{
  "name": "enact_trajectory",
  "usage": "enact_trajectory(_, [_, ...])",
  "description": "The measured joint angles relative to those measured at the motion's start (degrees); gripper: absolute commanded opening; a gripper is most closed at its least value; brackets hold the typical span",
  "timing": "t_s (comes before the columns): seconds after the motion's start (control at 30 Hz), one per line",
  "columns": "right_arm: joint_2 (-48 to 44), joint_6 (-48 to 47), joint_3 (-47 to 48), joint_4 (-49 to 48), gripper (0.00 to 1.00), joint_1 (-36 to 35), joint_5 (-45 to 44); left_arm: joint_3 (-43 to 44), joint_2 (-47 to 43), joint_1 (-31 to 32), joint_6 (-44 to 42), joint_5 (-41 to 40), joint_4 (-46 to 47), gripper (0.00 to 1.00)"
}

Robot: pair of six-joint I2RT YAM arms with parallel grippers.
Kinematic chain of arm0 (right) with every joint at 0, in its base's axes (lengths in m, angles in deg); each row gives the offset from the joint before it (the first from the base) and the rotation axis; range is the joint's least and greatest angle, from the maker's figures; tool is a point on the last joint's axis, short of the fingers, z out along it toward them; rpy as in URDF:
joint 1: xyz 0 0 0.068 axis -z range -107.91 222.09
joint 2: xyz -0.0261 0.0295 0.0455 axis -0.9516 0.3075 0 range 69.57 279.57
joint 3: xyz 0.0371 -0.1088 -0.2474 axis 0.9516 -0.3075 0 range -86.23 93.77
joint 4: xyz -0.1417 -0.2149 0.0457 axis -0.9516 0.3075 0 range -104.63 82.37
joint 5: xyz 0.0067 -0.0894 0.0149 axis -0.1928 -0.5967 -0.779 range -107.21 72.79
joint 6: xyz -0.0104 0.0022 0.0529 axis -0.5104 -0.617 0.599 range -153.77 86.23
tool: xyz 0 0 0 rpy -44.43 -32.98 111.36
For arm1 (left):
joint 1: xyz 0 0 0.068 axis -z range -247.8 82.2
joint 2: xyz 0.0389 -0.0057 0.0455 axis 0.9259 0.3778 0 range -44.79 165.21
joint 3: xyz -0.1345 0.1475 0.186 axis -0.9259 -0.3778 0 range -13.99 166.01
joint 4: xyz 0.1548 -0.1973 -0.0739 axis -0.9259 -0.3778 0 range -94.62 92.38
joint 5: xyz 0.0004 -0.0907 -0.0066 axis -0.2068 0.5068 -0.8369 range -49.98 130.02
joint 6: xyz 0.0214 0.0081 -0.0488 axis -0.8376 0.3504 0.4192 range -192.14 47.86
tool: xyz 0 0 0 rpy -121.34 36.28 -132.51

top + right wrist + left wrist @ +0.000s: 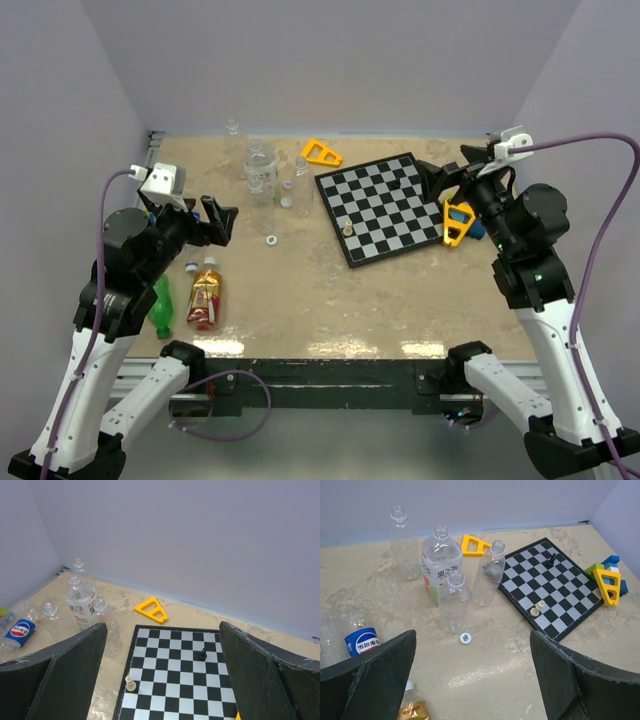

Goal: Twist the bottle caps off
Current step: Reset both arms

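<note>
The left hand (pixel 472 680) hangs released and empty over the left side of the bench (pixel 300 310), and the right hand (pixel 162 680), also released, hangs by the chessboard (pixel 385 207). Four uncapped bottles (pixel 440 562) stand at the back, left of the chessboard, a white cap (pixel 465 638) lying loose just before them

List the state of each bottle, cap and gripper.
Labelled bottle: upright, uncapped.
Rear clear bottle: upright, uncapped.
Cola bottle: lying down.
Red-yellow bottle: lying, capped.
Green bottle: lying down.
Loose cap: off, lying flat.
Left gripper: open, empty.
Right gripper: open, empty.
</note>
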Motion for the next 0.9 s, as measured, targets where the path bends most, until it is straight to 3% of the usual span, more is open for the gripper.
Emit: enact_trajectory(0.9, [-1.7,4.6,-3.0,-0.8,0.98,4.9,5.1,-1.9,-5.5,0.0,1.5,-0.4,-7.1,1.0])
